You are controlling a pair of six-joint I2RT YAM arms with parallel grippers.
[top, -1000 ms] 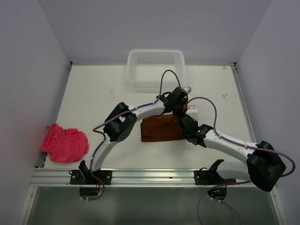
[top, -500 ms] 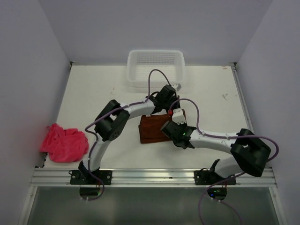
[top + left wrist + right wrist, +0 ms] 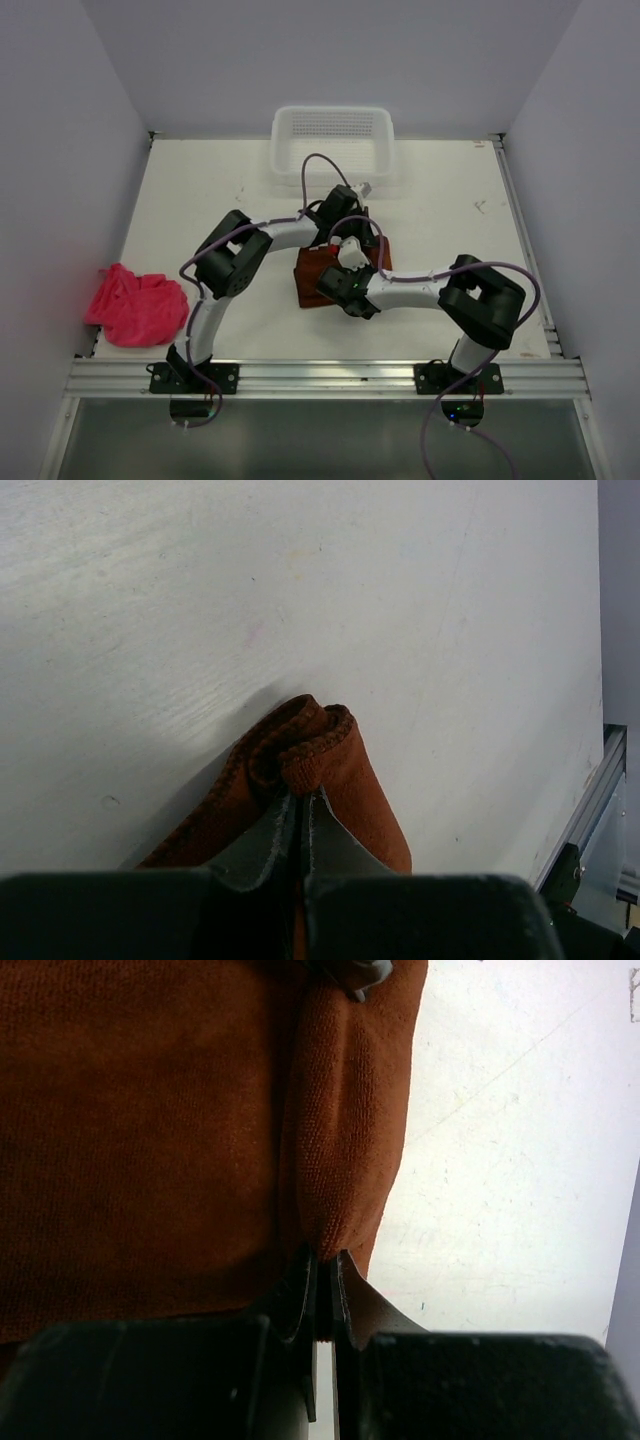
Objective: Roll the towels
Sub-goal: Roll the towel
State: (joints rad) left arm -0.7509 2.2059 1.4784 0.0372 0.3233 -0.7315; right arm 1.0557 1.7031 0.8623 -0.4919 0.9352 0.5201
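Pinching the brown towel's (image 3: 345, 780) rolled corner between my left fingers (image 3: 258, 848); right fingers (image 3: 365, 1310) clenched on its folded edge, desk (image 3: 200, 600) just beyond.

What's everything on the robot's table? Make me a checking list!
Surface: white table, a few faint marks, no spills seen.
Job's things: brown towel mid-table, partly folded over, one edge curled; pink towel crumpled at the table's left edge, untouched.
Clutter: white basket at the far edge, nothing seen inside.
Grippers: left gripper, jaws shut on the brown towel's curled end; right gripper, jaws shut on a fold near its side.
Cables: purple cables loop above both arms, nothing seen snagged.
Surroundings: pale walls on three sides; metal rail along the near edge.
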